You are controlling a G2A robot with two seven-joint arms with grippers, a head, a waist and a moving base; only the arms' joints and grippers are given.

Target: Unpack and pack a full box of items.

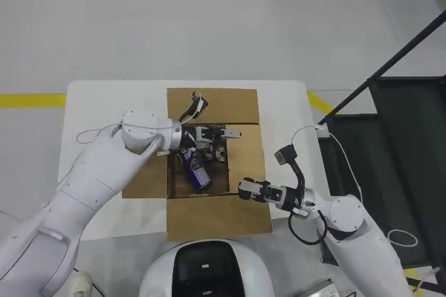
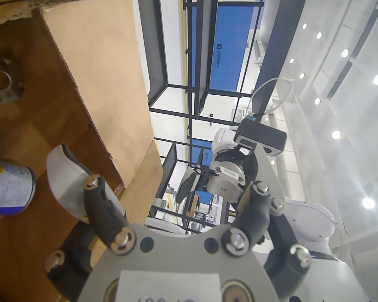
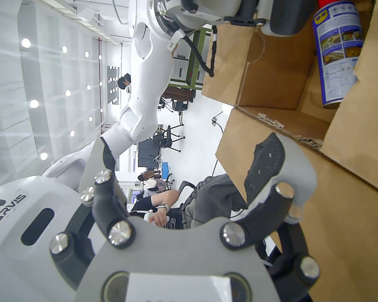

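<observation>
— Where is the spray can (image 1: pixel 197 169) found?
— Laid inside the open box (image 1: pixel 212 215). The left gripper (image 1: pixel 234 134) is held open over the box; the right gripper (image 1: pixel 243 187) is spread open by the near flap

Matt cardboard box (image 1: pixel 212 104), glossy metal can (image 1: pixel 198 171)

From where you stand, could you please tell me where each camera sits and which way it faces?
Top view: above the arms, looking down at the open cardboard box on the table; both arms show.
Left wrist view: on the left wrist, facing across the box past the left fingers.
Right wrist view: on the right wrist, facing into the box past the right fingers.
Shared: all three show the spray can.
</observation>
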